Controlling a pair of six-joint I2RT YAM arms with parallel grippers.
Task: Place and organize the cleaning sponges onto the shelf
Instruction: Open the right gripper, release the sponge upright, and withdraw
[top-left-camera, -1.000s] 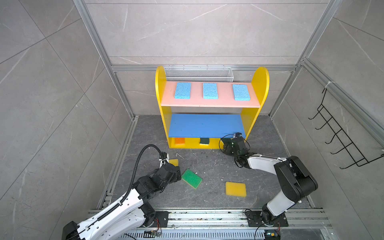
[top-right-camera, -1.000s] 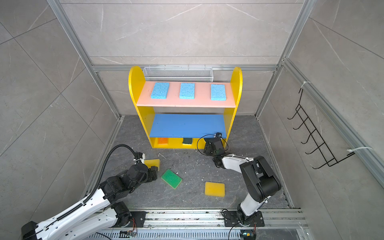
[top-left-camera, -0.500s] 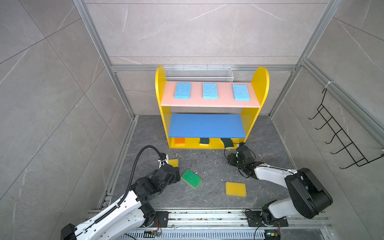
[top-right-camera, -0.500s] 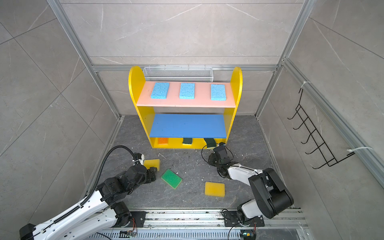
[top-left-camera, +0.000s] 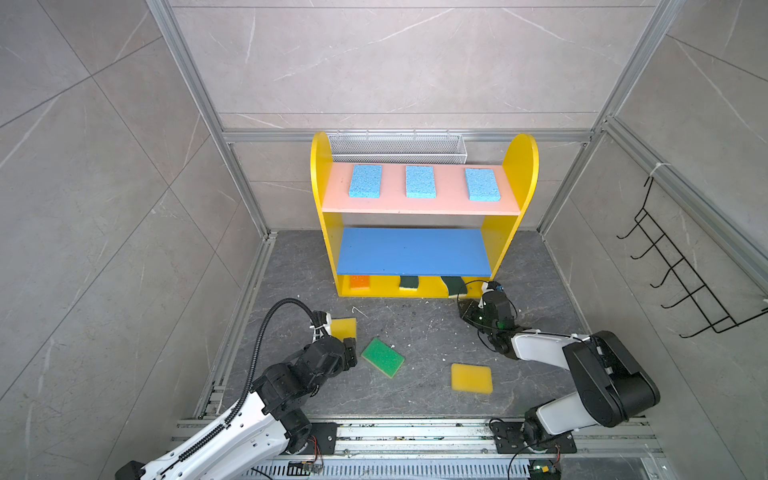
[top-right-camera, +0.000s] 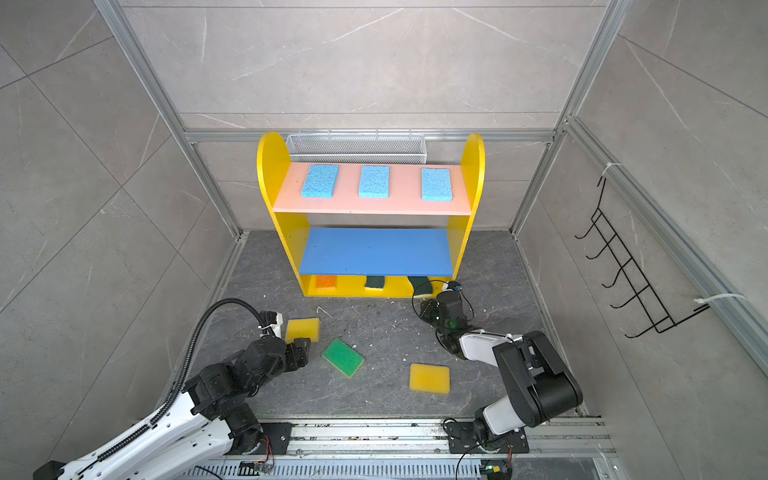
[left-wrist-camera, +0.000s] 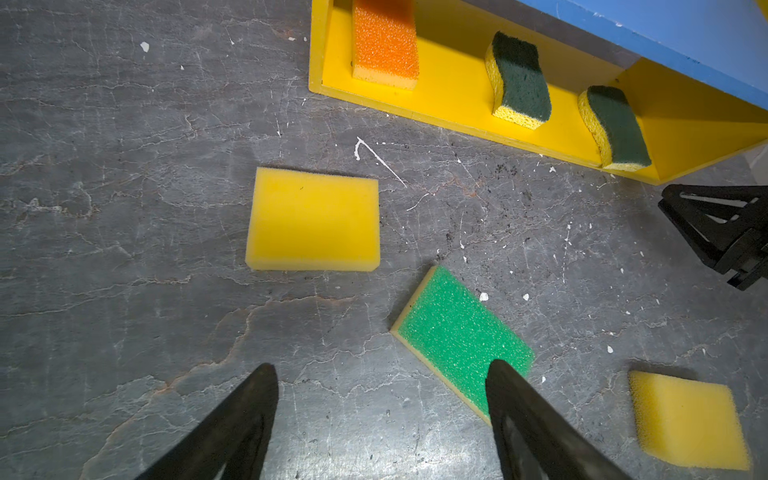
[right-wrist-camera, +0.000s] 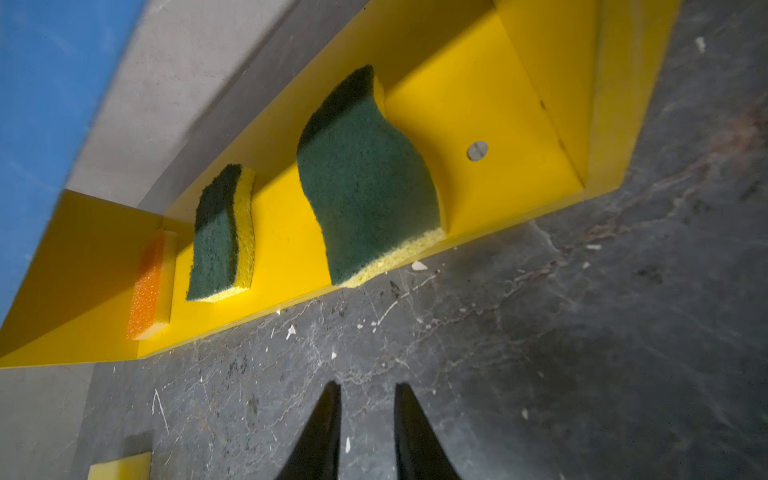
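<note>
Nearest the arm bases, the front yellow sponge (top-left-camera: 471, 377) lies flat on the dark bench, well apart from both arms. A little further in, the bright green sponge (top-left-camera: 382, 357) lies flat and turned at an angle. The left fingers (left-wrist-camera: 245, 424) hover just beside it, spread wide and holding nothing. Just past them the second yellow sponge (top-left-camera: 344, 328) lies flat on the bench, near the green one but not touching it.

Further back on the right, the right fingers (right-wrist-camera: 322, 440) point at the shelf's lowest level, drawn close with only a narrow gap and nothing between them.

The shelf (top-left-camera: 509, 232) stands at the back of the bench. On its yellow bottom board lie the orange sponge (top-left-camera: 359, 281) at the left, the middle scourer (top-left-camera: 409, 282), and the right-hand scourer (top-left-camera: 454, 284), whose front end reaches the board's front edge. On the pink top board the left blue sponge (top-left-camera: 365, 181), centre blue sponge (top-left-camera: 420, 181) and right blue sponge (top-left-camera: 482, 185) lie in a spaced row.
</note>
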